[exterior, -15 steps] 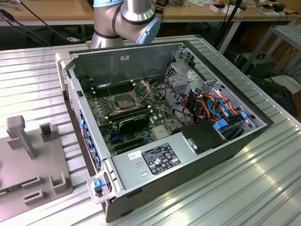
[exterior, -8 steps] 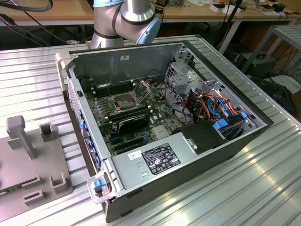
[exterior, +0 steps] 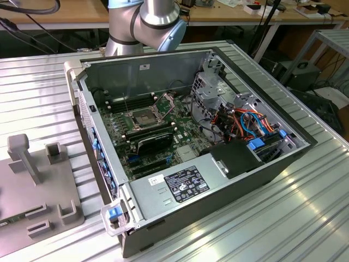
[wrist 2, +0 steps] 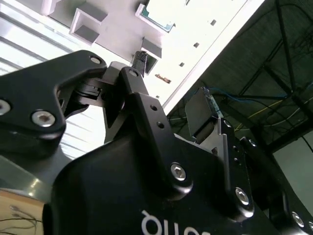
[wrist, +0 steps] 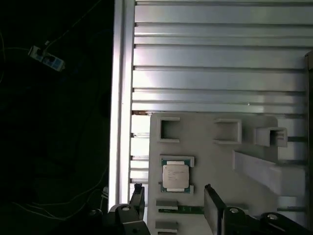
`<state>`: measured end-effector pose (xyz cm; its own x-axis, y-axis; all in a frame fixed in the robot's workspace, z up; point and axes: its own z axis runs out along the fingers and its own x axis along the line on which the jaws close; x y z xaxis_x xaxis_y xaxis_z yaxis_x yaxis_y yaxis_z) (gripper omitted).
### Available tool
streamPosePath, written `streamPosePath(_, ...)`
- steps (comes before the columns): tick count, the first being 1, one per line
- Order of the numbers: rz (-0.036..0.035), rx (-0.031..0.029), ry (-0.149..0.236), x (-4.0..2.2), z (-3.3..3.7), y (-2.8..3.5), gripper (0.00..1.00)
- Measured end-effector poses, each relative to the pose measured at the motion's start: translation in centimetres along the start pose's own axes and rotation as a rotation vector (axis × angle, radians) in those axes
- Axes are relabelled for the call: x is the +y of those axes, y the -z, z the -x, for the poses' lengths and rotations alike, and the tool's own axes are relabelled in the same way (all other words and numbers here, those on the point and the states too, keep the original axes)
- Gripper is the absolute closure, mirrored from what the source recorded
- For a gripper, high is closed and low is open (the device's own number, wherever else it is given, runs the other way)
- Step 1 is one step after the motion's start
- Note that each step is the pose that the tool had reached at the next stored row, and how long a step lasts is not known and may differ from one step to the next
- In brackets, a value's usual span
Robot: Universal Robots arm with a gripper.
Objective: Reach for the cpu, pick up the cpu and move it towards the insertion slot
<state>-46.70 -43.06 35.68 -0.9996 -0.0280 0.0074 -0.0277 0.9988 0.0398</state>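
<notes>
First wrist view, cpu (wrist: 176, 176) flat in grey holder (wrist: 215, 156) on ribbed desk (wrist: 205, 58), print illegible, pincer (wrist: 174, 197) released, empty, near cpu, exterior view, insertion slot (exterior: 143, 118) in open case (exterior: 136, 68), retention plate raised, label (exterior: 186, 184) unreadable.

Silver arm (exterior: 158, 21), blue-trimmed joint; black pincer (wrist 2: 169, 86) — silver screws (white lettering).

end effector (wrist: 173, 188): base cut off, first wrist view | arm (exterior: 144, 22): upper pt cut off
</notes>
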Motion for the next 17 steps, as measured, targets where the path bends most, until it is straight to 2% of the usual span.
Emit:
streamPosePath(2,0.0,0.0,0.004,-0.01,0.0,-0.23,0.4)
streamPosePath(3,-0.0001,0.0005,0.012,-0.06,0.01,-1.48,0.4)
streamPosePath(4,-0.0001,0.0007,0.017,-0.18,0.03,-3.45,0.4)
streamPosePath(5,0.0,0.0006,0.018,-0.25,0.03,-4.46,0.4)
streamPosePath(6,-0.0001,0.0007,0.02,-0.33,0.04,-5.94,0.4)
streamPosePath(7,-0.0001,0.0007,0.02,-0.35,0.05,-6.29,0.4)
streamPosePath(17,-0.0001,0.0008,0.02,-0.41,0.05,-7.19,0.4)
